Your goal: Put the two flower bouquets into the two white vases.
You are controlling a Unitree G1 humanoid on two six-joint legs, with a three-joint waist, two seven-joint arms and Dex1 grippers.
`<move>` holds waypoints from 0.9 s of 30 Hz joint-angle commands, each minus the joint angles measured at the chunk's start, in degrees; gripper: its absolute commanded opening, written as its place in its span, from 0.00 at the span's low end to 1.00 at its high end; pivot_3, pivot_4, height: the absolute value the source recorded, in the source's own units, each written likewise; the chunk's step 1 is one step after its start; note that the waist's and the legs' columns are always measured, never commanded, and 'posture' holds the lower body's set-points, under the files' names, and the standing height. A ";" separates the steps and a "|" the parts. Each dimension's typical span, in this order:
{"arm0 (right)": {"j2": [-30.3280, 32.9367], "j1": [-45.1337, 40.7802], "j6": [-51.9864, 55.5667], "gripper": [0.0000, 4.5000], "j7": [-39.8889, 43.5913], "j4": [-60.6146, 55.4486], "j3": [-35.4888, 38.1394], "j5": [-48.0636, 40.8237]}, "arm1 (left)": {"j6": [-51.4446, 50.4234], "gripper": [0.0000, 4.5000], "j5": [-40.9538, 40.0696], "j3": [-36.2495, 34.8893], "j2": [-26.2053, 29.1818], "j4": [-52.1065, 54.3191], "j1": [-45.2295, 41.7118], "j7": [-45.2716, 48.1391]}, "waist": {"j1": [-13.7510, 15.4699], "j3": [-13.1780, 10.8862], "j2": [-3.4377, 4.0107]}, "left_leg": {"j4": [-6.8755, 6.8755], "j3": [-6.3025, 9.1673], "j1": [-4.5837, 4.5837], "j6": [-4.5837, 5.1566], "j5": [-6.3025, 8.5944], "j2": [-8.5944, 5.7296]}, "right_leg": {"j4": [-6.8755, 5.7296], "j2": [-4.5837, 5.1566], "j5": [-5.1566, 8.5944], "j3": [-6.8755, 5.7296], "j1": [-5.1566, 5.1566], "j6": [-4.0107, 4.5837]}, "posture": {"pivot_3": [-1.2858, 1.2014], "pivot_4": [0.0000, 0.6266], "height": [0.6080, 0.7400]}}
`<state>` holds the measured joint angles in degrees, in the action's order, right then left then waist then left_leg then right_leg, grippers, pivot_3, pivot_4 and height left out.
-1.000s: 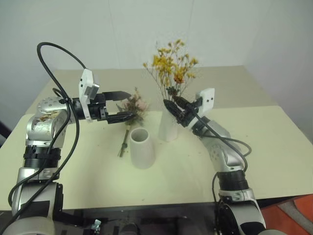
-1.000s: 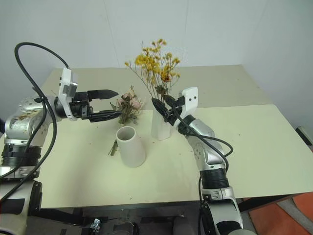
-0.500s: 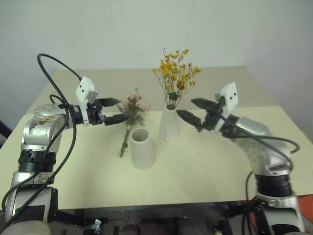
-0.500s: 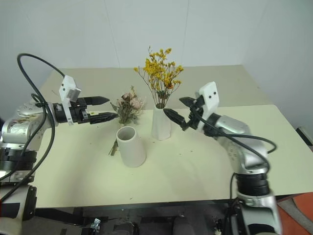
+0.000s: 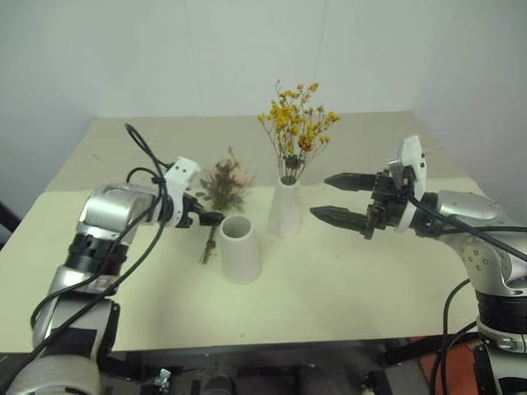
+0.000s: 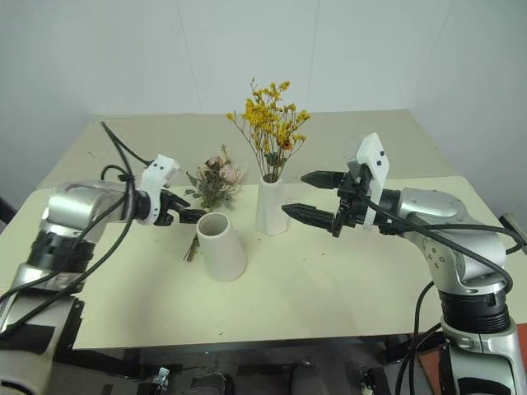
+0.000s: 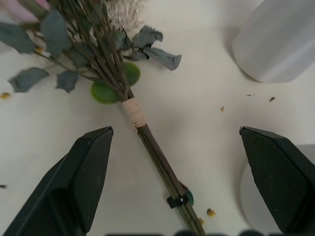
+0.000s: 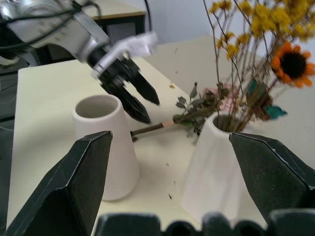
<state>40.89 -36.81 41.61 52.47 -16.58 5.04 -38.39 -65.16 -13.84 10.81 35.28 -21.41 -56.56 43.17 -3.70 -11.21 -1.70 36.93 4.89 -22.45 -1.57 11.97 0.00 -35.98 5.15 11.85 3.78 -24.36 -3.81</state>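
Pink rose bouquet (image 7: 106, 59) lies between left fingers (image 7: 86, 169).

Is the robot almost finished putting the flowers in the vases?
About halfway. Done: the yellow bouquet stands in the taller vase, and the right gripper is open beside it, holding nothing. In hand: the left gripper is open over the stems of the pink rose bouquet, which lies on the table. Left: grasping it and putting it into the empty shorter vase.
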 commanded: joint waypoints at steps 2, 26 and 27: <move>-0.70 -1.40 -1.83 1.00 0.19 -1.10 0.59 -0.54 | 3.11 1.00 4.74 1.96 -3.69 -10.87 -5.08 -3.97 | 0.18 0.00 -0.01 | 0.00 0.00 0.00 0.00 0.00 -0.01 | 0.00 0.01 0.00 0.00 0.00 0.00 | 0.52 0.24 1.00; 1.70 2.78 -3.07 1.00 6.42 -4.36 1.21 -2.98 | 26.52 0.03 6.79 -9.15 -7.61 -24.96 -10.94 -7.51 | 1.03 -0.02 -0.04 | 0.03 0.00 -0.08 0.00 0.00 -0.07 | 0.04 0.07 -0.03 0.00 -0.02 -0.05 | 0.52 0.24 1.00; 1.89 3.20 -4.43 1.00 7.81 -3.95 1.16 -2.49 | 29.10 0.03 5.97 -10.58 -6.77 -21.75 -9.45 -6.82 | 0.99 -0.02 -0.04 | 0.03 0.00 -0.08 -0.01 0.00 -0.08 | 0.04 0.08 -0.03 0.00 -0.02 -0.05 | 0.52 0.24 1.00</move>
<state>41.88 -33.81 40.10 58.28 -19.72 4.97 -40.65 -41.30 -6.72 3.07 26.65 -48.86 -66.06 35.61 -2.70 -11.23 -1.74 36.94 4.88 -22.52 -1.58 11.97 -0.06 -35.94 5.22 11.81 3.78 -24.39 -3.85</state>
